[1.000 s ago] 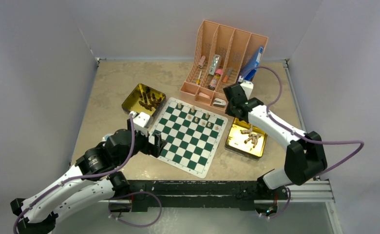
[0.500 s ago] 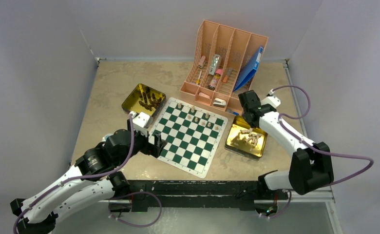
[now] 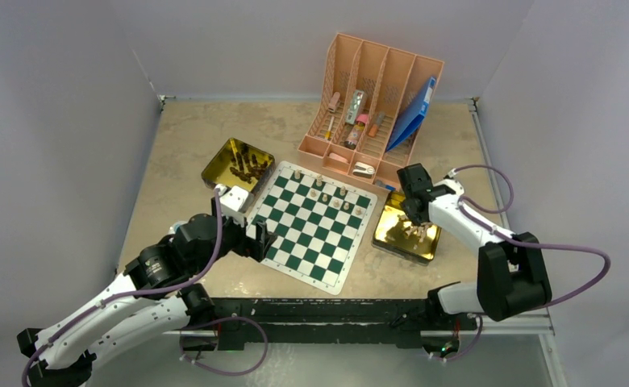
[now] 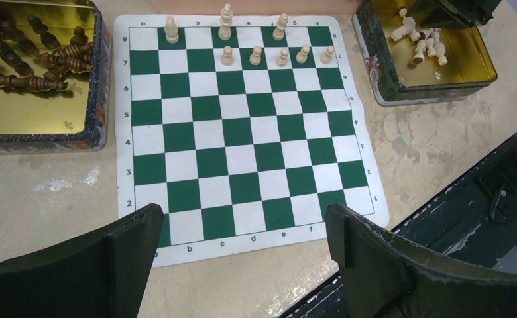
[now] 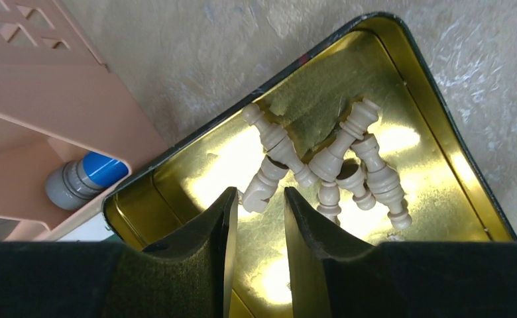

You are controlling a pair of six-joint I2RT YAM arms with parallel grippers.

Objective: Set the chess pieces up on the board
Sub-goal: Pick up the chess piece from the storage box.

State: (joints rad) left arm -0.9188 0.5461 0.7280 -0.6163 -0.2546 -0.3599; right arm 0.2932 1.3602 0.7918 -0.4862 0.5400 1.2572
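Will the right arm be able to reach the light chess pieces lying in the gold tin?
Probably yes. The right tool hangs over the open tin, its jaws a little apart. The light pieces lie loose right in front of it, with nothing covering them.

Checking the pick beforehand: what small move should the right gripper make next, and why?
Probably lower the right gripper and close on the pale tan chess piece lying just past its fingertips in the shiny gold rectangular tin; its jaws stand apart and empty.
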